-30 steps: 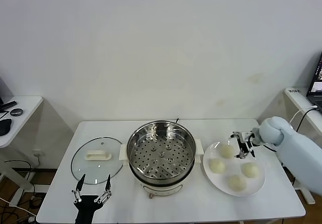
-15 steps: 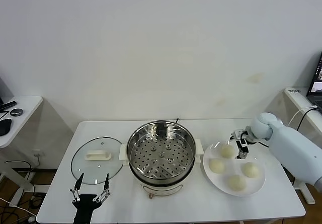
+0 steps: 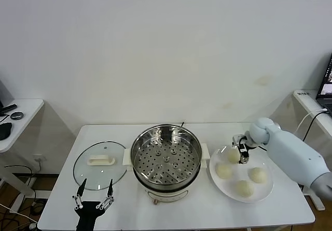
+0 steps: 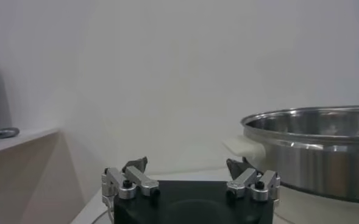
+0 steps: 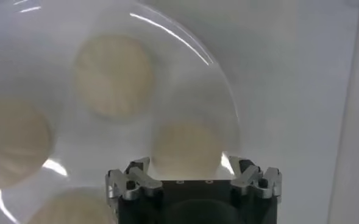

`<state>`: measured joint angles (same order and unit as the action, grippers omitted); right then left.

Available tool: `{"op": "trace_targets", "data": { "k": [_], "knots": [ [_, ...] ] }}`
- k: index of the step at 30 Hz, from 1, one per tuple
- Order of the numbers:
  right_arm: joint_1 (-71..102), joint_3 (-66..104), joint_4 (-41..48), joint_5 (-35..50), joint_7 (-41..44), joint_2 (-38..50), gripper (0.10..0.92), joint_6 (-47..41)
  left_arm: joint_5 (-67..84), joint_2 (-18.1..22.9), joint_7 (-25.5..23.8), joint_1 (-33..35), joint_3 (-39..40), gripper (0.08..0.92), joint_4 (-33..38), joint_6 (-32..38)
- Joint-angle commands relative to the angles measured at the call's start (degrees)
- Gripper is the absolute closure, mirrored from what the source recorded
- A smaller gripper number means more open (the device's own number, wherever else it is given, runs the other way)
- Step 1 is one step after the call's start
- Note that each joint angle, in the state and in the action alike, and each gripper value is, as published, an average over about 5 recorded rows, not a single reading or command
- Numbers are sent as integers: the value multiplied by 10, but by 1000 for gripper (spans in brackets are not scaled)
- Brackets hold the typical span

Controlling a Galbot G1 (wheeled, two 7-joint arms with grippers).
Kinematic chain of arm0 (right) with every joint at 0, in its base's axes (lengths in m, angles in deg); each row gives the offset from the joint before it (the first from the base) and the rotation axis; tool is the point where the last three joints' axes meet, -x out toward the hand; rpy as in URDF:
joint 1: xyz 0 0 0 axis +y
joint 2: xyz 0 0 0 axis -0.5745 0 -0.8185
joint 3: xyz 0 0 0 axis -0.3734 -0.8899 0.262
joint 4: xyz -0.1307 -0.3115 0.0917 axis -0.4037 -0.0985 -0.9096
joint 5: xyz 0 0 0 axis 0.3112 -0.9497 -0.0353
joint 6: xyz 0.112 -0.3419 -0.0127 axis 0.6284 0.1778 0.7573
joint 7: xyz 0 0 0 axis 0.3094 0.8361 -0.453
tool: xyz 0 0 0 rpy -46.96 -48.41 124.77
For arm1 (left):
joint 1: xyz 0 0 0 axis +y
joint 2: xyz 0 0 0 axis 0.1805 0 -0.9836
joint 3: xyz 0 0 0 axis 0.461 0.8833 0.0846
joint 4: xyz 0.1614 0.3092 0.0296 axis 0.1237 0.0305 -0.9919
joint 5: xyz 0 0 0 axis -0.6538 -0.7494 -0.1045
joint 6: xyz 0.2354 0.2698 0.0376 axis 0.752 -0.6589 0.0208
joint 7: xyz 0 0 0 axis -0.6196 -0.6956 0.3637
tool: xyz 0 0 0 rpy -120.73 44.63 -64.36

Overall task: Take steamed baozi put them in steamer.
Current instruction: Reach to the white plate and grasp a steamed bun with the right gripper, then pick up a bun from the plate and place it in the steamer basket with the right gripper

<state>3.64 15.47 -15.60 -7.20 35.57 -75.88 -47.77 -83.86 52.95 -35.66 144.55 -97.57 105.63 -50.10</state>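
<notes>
No legible markings are visible. The right end effector (image 3: 240,149), fingers apart, straddles the far-left pale cream round bun (image 3: 233,154) on the flat white plate (image 3: 263,190), having shifted left since earlier. The shiny round stainless-steel steamer (image 3: 166,158) sits mid-bench. The left end effector (image 3: 94,194) hangs parked, fingers apart, near the round glass lid (image 3: 99,163).

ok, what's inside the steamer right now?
Only the perforated tray shows inside the steamer; no baozi on it. All four baozi sit on the plate. Below the tray is hidden.
</notes>
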Motion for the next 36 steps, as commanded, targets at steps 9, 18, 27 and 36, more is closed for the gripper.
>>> {"op": "trace_targets", "data": {
  "k": [9, 18, 27, 36],
  "knots": [
    [-20, -15, -18, 15, 4, 8, 475, 5, -1, 0, 0, 0, -1, 177, 2, 1],
    [-186, -95, -110, 126, 51, 77, 465, 29, 1, -4, -1, -1, 0, 177, 6, 0],
    [-415, -227, -135, 258, 91, 6, 465, 107, 5, -9, -2, -7, 1, 177, 10, -1],
    [-467, -330, -158, 321, 76, -167, 461, 190, 12, -14, -2, -7, -16, 177, 24, -3]
  ]
}}
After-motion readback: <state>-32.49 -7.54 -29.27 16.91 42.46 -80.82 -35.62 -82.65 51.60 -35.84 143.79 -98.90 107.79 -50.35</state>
